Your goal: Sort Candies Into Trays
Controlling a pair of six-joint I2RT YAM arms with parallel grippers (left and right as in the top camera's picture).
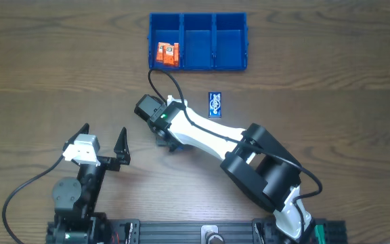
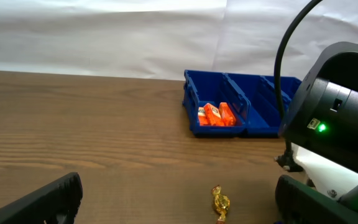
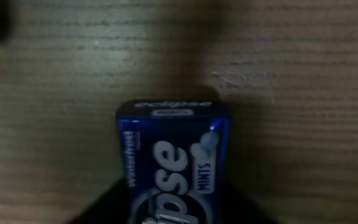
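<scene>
A blue three-compartment tray (image 1: 198, 65) stands at the back of the table, with orange candies (image 1: 168, 54) in its left compartment; the tray (image 2: 253, 124) and orange candies (image 2: 216, 114) also appear in the left wrist view. One blue mint box (image 1: 214, 104) lies flat on the wood in front of the tray. My right gripper (image 1: 166, 140) reaches across to the table's middle-left, low over the wood. A second blue mint box (image 3: 174, 168) sits between its dark fingers, with the right gripper (image 3: 173, 214) closing on it. A gold-wrapped candy (image 2: 220, 203) lies ahead of my left gripper (image 2: 179, 214). My left gripper (image 1: 103, 142) stands open near the front left.
The right arm's black wrist and white link (image 1: 202, 135) stretch diagonally across the middle of the table, close to the left gripper's right finger (image 2: 319, 199). Bare wood lies to the left and right of the tray.
</scene>
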